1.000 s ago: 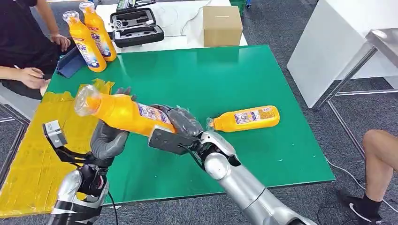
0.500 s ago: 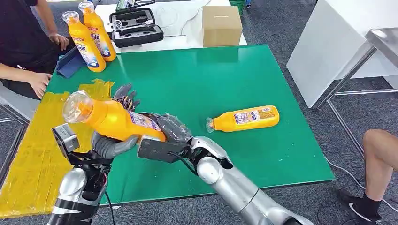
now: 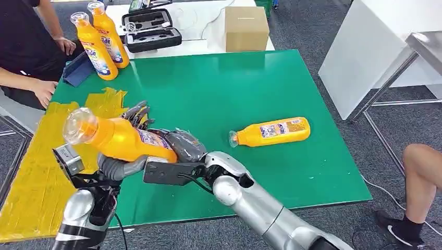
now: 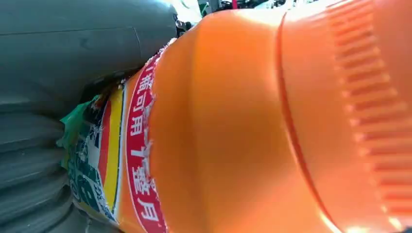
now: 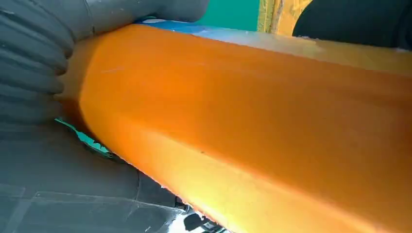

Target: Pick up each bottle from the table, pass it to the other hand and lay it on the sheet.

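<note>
Handover: bottle, gripped by right hand, is drifting toward the table's left edge; left hand is cupping it.

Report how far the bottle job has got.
Done: nothing lies on the yellow sheet yet. In hand: one bottle is mid-handover above the table edge, the right hand around its base end and the left hand under its middle, fingers spread behind it. Left: release it to the left hand, lay it on the sheet, then the lying bottle on the green table.
</note>
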Robot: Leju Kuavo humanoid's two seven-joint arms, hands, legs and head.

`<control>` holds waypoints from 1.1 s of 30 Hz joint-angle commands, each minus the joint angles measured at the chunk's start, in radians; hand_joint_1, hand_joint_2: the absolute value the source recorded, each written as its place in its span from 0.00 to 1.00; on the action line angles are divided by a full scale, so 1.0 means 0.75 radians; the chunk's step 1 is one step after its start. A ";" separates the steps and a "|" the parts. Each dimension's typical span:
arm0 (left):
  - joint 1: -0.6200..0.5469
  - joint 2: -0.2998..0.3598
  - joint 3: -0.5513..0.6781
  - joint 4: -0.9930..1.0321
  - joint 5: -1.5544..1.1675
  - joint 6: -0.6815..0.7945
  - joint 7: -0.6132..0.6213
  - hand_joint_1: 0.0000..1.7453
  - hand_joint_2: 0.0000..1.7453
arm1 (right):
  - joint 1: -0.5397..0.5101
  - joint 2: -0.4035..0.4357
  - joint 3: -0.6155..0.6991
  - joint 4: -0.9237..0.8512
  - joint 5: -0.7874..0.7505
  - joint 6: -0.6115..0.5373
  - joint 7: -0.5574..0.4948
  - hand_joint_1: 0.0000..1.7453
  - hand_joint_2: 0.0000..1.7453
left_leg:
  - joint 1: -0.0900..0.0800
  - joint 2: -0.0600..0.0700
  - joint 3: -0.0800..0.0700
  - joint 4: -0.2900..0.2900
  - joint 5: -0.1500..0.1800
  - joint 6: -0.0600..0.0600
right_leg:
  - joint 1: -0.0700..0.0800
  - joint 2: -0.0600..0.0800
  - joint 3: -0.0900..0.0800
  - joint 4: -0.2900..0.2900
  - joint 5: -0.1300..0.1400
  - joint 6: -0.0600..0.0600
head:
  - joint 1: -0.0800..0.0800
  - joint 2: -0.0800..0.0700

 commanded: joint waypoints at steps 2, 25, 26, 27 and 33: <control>-0.083 -0.019 -0.047 0.067 -0.006 -0.010 0.013 1.00 1.00 | -0.028 0.003 0.173 0.106 0.020 0.050 0.000 1.00 1.00 | 0.001 -0.003 0.006 0.000 -0.002 -0.001 | 0.001 -0.004 0.007 -0.001 -0.003 -0.001 | 0.000 0.000; -0.067 -0.009 -0.003 0.039 0.004 -0.016 0.006 1.00 1.00 | 0.009 -0.054 0.048 0.087 -0.021 -0.009 -0.008 0.00 0.00 | 0.001 -0.004 0.005 -0.001 -0.001 -0.001 | 0.001 -0.006 0.006 -0.002 -0.003 -0.001 | 0.000 0.000; -0.056 -0.002 0.009 0.001 -0.167 0.096 -0.055 1.00 1.00 | 0.030 -0.077 0.005 0.042 -0.015 -0.043 -0.008 0.00 0.00 | 0.001 -0.005 0.007 0.000 -0.002 -0.001 | 0.002 -0.008 0.009 -0.001 -0.004 -0.001 | 0.000 0.000; -0.051 -0.004 0.017 -0.023 -0.287 0.163 -0.078 1.00 1.00 | 0.050 -0.096 -0.031 -0.004 -0.011 -0.054 -0.005 0.00 0.00 | 0.002 -0.006 0.009 0.000 -0.004 -0.001 | 0.002 -0.009 0.011 -0.001 -0.005 -0.002 | 0.001 0.000; -0.079 -0.008 0.127 -0.042 -0.781 0.453 -0.100 1.00 1.00 | 0.118 -0.175 -0.177 -0.253 0.016 -0.068 0.000 0.00 0.00 | 0.001 -0.007 0.004 0.003 -0.004 0.000 | 0.001 -0.009 0.007 0.001 -0.005 -0.001 | 0.000 0.000</control>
